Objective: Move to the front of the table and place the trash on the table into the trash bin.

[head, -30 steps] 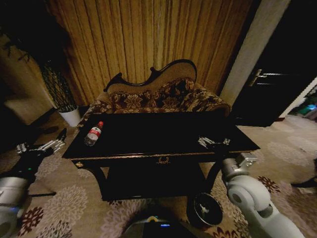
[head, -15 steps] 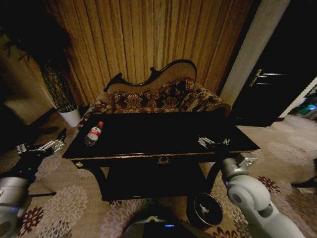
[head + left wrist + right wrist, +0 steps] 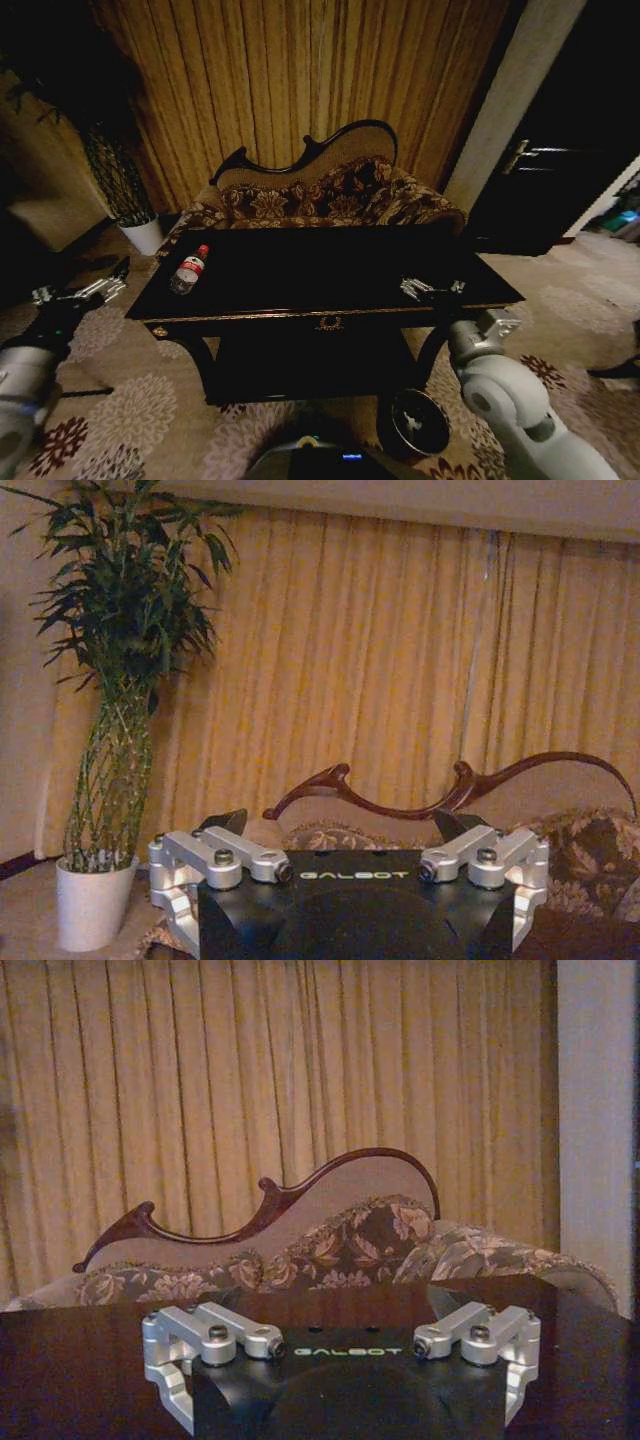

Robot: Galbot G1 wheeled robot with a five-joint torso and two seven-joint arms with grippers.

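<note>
Glossy black table [image 3: 320, 275] with gold edge trim and gold emblem at front centre, curved legs, lower shelf beneath. Clear plastic bottle [image 3: 189, 269] with red cap and red-white label lies on its side near table's left end, cap toward far edge. Table stands on floral-patterned carpet [image 3: 130, 410]; round dark bin [image 3: 413, 423] on carpet by front right leg.

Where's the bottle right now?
In the head view, the bottle lies on the table's left end, nearest the left tool, in front of the sofa.
</note>
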